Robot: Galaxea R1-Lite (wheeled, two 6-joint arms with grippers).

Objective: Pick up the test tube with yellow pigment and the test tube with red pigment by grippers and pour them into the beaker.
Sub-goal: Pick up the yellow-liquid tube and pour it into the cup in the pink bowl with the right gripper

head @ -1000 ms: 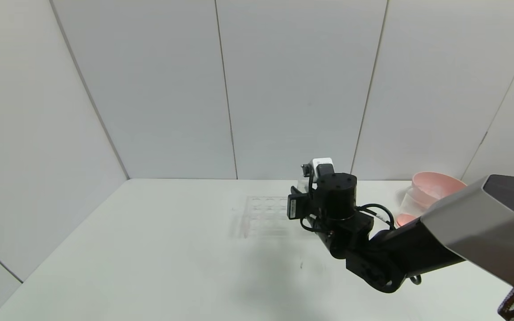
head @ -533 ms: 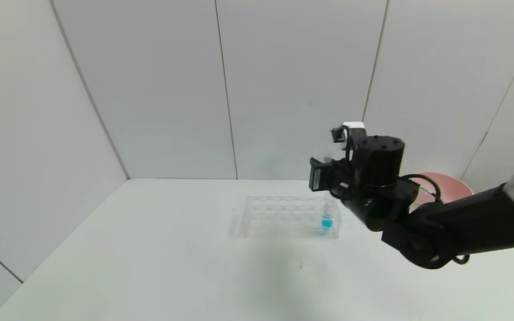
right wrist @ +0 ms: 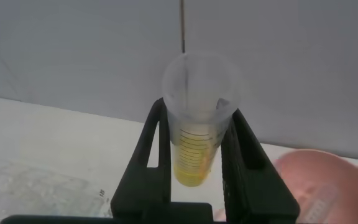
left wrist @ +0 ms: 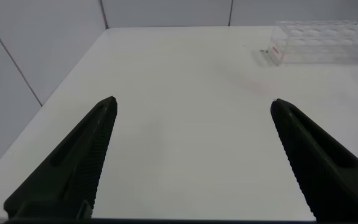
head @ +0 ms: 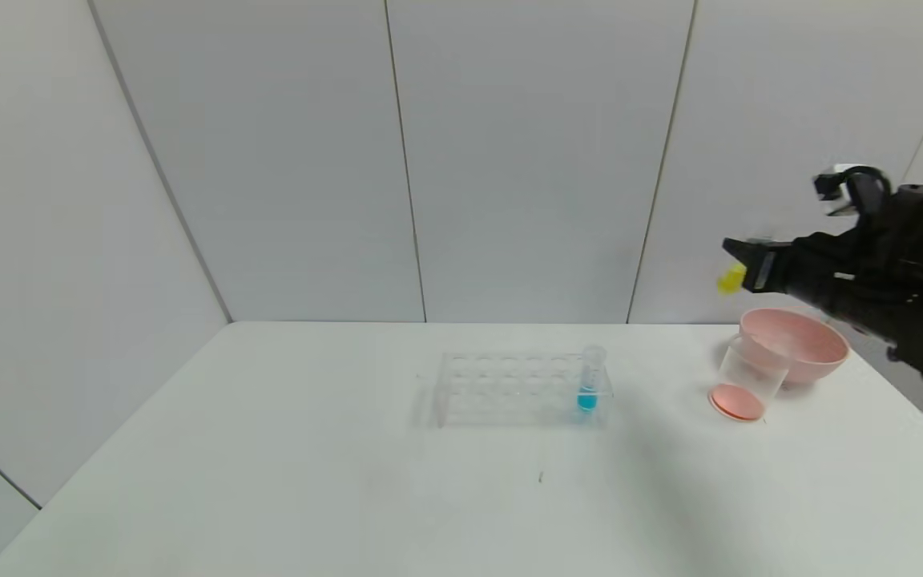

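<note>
While the left tool point(left wrist: 191, 162) hangs low over the bare near-left part of the white surface point(head: 269, 449), its two dark fingers point(left wrist: 73, 162) are spread wide with nothing between them; it does not show in the head view.

Mid-surface: a clear many-holed rack point(head: 509, 389), with a tube of blue liquid point(head: 588, 381) standing upright in its right end. The rack's other holes look empty.

Right of the rack, well apart from it: the beaker point(head: 746, 378) stands on the surface, a layer of red-orange liquid in its bottom. Just behind it, touching or nearly so, a pink bowl point(head: 798, 344).

Far right, raised: the right tool point(right wrist: 194, 155) sits high above the beaker and bowl, pinching the test tube with yellow pigment point(right wrist: 199, 118) between its two fingers. In the wrist view the tube's open round rim faces the camera, yellow liquid pooled at the far end past printed graduation lines. In the head view only a yellow tip point(head: 731, 279) shows beyond the tool; the tube's tilt is hard to judge, possibly close to level.
</note>
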